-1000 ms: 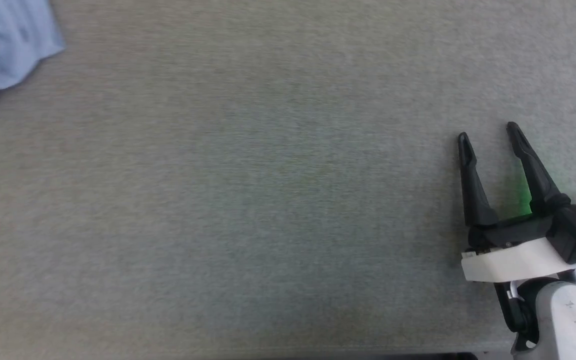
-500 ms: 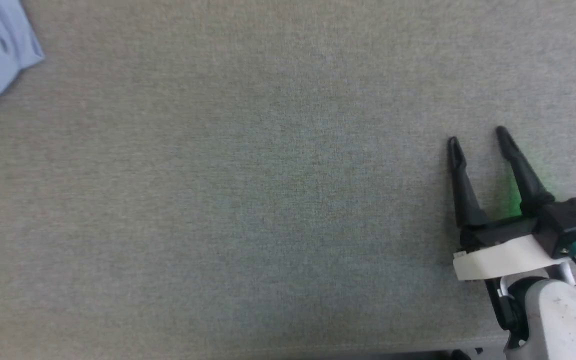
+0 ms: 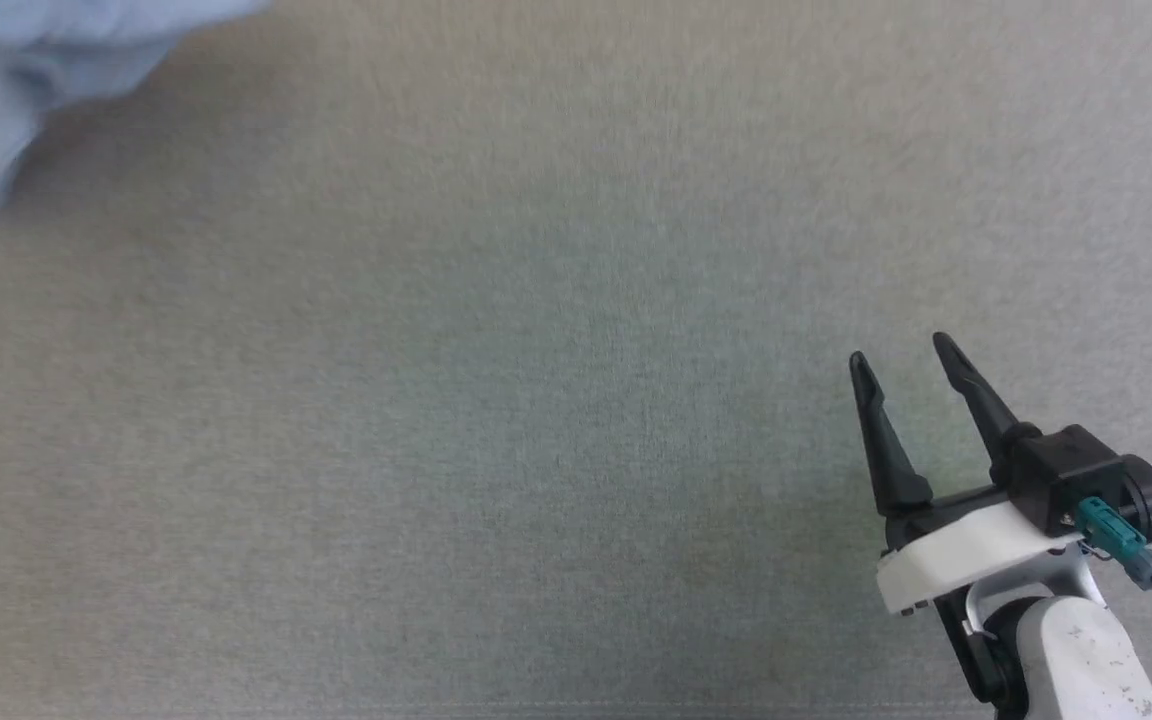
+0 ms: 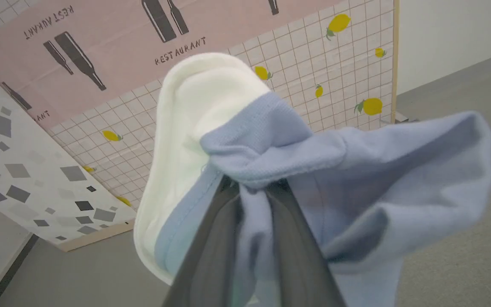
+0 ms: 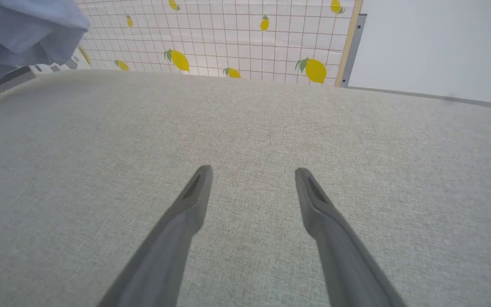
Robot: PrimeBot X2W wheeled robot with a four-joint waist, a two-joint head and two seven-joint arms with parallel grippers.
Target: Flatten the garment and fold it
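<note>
grey fabric surface [image 3: 536, 400]; lemon-print backdrop [image 5: 228, 38]; garment [image 4: 399, 170]

garment [image 4: 399, 170] | light blue, white collar [image 4: 194, 106] | bunched | hanging aloft

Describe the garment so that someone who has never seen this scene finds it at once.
Start at the grey table, backed by a lemon-patterned panel. At its far left the garment hangs bunched, pinched in the left gripper. Light blue cloth with a white collar sets it apart from the grey surface and dark fingers.
</note>
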